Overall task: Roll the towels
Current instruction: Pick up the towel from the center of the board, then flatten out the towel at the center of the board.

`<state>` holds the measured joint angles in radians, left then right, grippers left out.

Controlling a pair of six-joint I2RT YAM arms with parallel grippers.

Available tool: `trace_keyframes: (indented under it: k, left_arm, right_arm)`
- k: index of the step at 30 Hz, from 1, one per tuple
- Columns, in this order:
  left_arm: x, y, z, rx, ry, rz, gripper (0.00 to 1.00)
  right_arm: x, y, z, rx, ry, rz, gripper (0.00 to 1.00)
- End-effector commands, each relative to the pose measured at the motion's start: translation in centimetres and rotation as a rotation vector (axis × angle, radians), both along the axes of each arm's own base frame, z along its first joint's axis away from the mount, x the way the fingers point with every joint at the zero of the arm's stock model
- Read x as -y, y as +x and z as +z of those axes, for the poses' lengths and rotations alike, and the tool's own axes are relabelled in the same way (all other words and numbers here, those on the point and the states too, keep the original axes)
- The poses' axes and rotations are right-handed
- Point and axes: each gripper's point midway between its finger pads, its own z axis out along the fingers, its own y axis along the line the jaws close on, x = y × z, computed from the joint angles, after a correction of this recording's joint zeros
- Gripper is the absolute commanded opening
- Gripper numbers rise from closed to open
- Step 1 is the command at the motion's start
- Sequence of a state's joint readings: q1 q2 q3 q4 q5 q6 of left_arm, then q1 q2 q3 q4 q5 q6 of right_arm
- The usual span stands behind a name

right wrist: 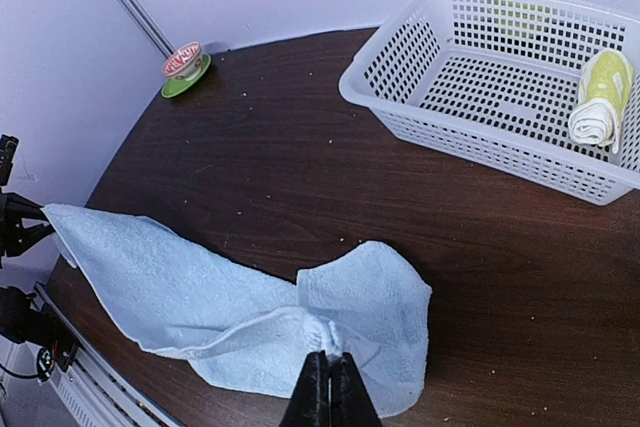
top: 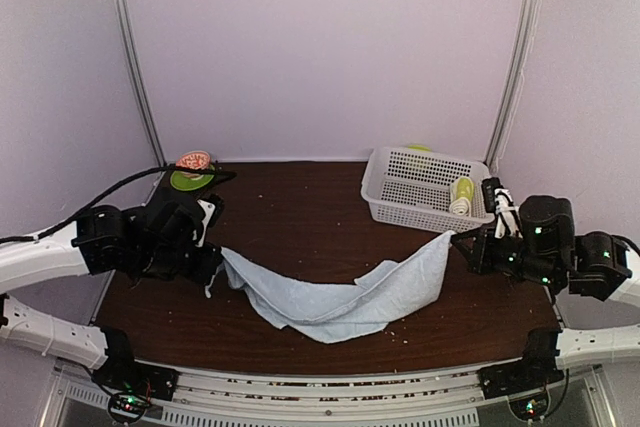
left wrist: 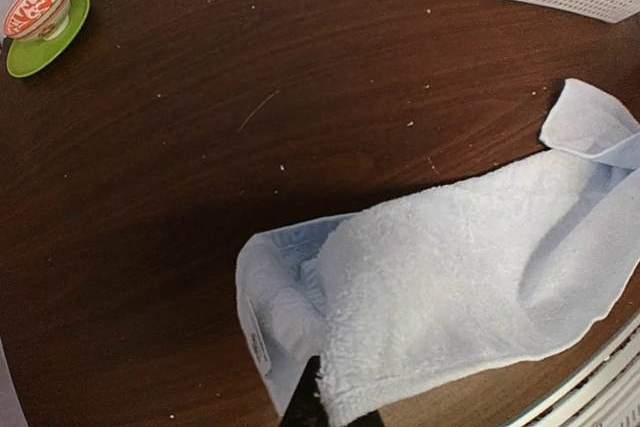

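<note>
While the pale-blue towel [top: 340, 297] hangs stretched between the 2 arms, its middle sags onto the dark wooden table [top: 300, 207] in loose folds. The left gripper [top: 213, 272] has the towel's left end raised well off the tabletop. Only 1 dark finger [left wrist: 303, 402] shows clearly in the left wrist view, pressed against the bunched terry edge, so the pinch there looks closed on the cloth rather than plainly being so. The right gripper [top: 462, 244] holds the opposite corner up near the front of the white perforated basket [top: 420, 217]. In the right wrist view its 2 fingers [right wrist: 318, 392] meet tightly with a gathered tuft of cloth between them. The towel lies across the near half of the table, well apart from the back wall. The lime-green towel [top: 462, 194] lies rolled inside the basket, against its right end. At the far left corner, a red-patterned bowl [top: 193, 159] sits on a green saucer [top: 185, 182].
</note>
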<state>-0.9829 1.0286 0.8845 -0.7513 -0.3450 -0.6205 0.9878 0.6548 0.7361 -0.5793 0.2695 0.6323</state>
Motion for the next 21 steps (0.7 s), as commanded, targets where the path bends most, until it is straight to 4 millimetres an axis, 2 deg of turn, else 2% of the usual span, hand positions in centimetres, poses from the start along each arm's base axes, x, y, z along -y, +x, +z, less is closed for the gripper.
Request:
trace_keyframes:
  k: [1,5,7,9,13,16,18,20,21]
  left_arm:
    - [0.8,1.8,2.5,0.059,-0.031,-0.014,0.00]
    - [2.0,1.2,4.8,0.064,-0.049,-0.121,0.00]
    - [2.8,0.6,4.1,0.029,-0.068,-0.160,0.00]
    - [3.7,0.0,1.4,-0.039,-0.070,-0.193,0.00]
    - [4.9,-1.2,-6.6,-0.220,-0.019,-0.178,0.00]
    - [6.2,-2.1,-11.0,-0.288,0.048,-0.191,0.00]
    - [7.3,-2.0,-11.8,-0.287,0.073,-0.199,0.00]
    - [8.4,-1.8,-11.7,-0.280,0.076,-0.209,0.00]
    - [8.6,-1.6,-11.4,-0.272,0.074,-0.210,0.06]
  right_arm:
    - [-0.1,0.3,0.6,0.009,0.046,-0.025,0.00]
    - [0.9,0.2,1.5,0.029,0.043,-0.045,0.00]
    - [1.5,0.2,1.3,0.039,0.037,-0.062,0.00]
    - [2.2,0.2,0.6,0.040,0.017,-0.086,0.00]
    - [3.1,0.1,-1.8,0.005,-0.021,-0.126,0.00]
    - [3.7,0.2,-2.5,0.006,-0.026,-0.157,0.00]
    - [4.3,0.4,-2.4,0.014,-0.033,-0.188,0.00]
    - [5.0,0.6,-2.3,0.020,-0.050,-0.224,0.00]
    - [5.4,0.7,-2.2,0.021,-0.061,-0.239,0.00]
